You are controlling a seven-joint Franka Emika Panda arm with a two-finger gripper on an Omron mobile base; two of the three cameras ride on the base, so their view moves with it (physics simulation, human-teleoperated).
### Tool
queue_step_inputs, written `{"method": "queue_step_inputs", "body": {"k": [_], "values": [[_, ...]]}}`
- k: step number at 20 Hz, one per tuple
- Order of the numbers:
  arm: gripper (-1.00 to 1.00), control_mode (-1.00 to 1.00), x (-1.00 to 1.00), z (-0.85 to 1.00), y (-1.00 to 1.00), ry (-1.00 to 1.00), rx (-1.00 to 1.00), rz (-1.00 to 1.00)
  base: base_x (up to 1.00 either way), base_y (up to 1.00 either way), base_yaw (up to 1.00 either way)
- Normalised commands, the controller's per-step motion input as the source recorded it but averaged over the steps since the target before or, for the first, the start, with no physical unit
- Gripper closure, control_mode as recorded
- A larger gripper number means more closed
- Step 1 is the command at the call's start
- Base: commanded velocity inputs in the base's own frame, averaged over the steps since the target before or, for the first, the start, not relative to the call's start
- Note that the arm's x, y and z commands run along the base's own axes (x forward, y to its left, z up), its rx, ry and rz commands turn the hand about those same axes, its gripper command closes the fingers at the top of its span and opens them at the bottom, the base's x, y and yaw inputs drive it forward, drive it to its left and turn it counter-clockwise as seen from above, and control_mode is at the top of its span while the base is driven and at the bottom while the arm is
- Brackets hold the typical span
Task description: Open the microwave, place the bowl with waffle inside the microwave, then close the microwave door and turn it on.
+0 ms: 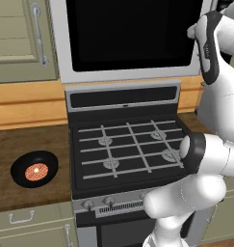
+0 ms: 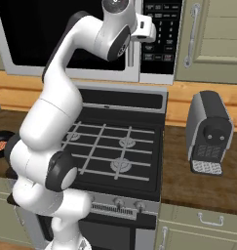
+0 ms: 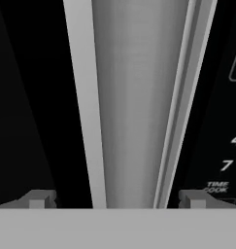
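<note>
Straddling door handle [image 3: 124,102]: end effector [image 3: 117,199] fully open, holding nothing, fingertips either side of upright bar. Handle long axis vertical, dead ahead between jaws. Microwave door [image 1: 133,34] shut, above stove [image 1: 128,149]. Bowl [image 1: 34,169] with waffle [image 1: 36,171] on desk [image 1: 22,140], left of stove, well apart.

The microwave's keypad panel [image 3: 226,146] reads "4", "7" and "TIME COOK" in pale lettering.

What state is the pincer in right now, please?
Pincer: open, holding nothing, its fingertips either side of the microwave door handle.
</note>
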Motion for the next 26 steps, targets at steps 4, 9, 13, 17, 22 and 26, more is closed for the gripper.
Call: {"method": "queue_step_inputs", "body": {"k": [4,9,13,17,22,26], "values": [[-1.00,-1.00,0.31,-0.16,-0.07,-0.01,0.00,0.01,0.00,0.00,0.00],[1.00,-1.00,0.17,-0.52,0.23,-0.12,-0.02,0.04,0.00,0.00,0.00],[1.00,-1.00,0.44,-0.21,0.34,0.00,-0.01,0.06,0.00,0.00,0.00],[1.00,-1.00,0.13,-0.05,0.61,0.00,0.00,0.08,0.00,0.00,0.00],[1.00,-1.00,-0.24,0.00,0.96,0.00,0.00,0.09,0.00,0.00,0.00],[1.00,-1.00,-0.68,0.06,1.00,0.00,0.00,0.11,0.00,0.00,0.00]]}}
